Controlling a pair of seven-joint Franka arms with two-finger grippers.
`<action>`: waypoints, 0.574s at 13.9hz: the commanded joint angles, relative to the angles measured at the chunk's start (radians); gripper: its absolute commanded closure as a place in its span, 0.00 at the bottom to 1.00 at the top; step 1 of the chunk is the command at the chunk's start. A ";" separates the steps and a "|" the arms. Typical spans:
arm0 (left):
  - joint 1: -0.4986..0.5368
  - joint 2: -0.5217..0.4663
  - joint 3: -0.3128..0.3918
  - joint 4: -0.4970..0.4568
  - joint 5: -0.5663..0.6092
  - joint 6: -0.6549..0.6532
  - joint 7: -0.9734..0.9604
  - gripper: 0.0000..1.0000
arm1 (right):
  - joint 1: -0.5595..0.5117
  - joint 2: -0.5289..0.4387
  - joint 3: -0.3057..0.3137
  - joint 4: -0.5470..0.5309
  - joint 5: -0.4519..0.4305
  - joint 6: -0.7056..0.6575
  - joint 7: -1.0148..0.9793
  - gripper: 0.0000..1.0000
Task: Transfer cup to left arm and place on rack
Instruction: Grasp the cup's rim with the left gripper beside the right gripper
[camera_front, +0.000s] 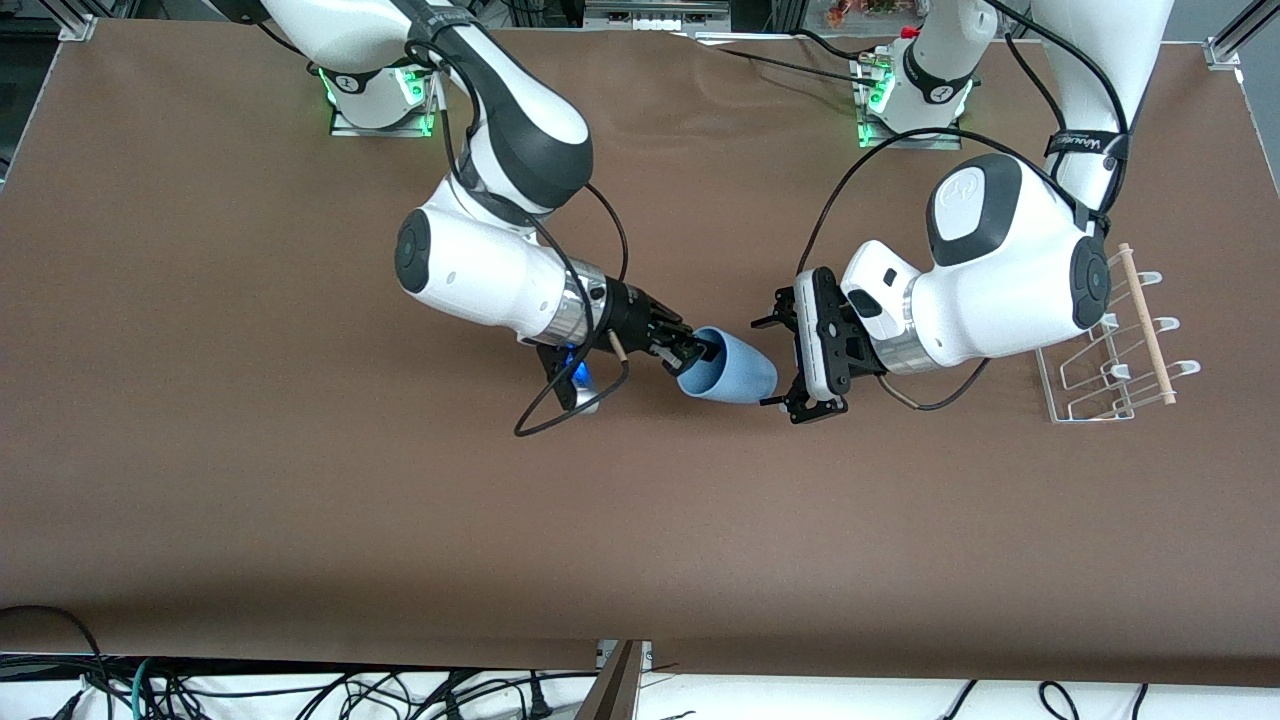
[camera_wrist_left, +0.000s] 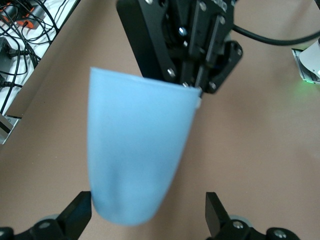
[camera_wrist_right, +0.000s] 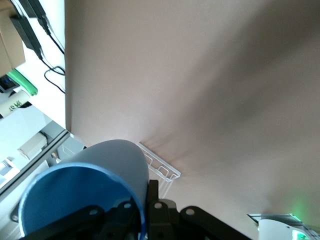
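The right gripper (camera_front: 695, 352) clamps the rim of the cup (camera_front: 730, 367), one finger inside the mouth, and holds it on its side in the air above the middle of the table (camera_front: 300, 480), base pointing at the left gripper (camera_front: 782, 362). That gripper faces the cup with fingers spread wide, the base sitting between their tips without touching. The rack (camera_front: 1120, 345) lies beside the left arm's wrist, toward the left arm's end.

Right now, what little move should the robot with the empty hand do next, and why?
Probably ease the left gripper forward around the cup. Its fingers are open, and the cup's closed end already sits between them untouched. The right gripper holds the rim, over the table.
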 joint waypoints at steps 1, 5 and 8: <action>0.001 -0.009 -0.003 -0.012 -0.040 -0.001 0.037 0.00 | -0.009 0.006 0.013 0.023 0.016 -0.009 0.005 1.00; -0.008 -0.002 -0.001 -0.012 -0.076 0.050 0.037 0.00 | 0.001 0.005 0.040 0.023 0.016 -0.007 0.014 1.00; -0.024 0.011 -0.003 -0.013 -0.076 0.076 0.042 0.13 | 0.001 0.005 0.043 0.025 0.018 -0.009 0.016 1.00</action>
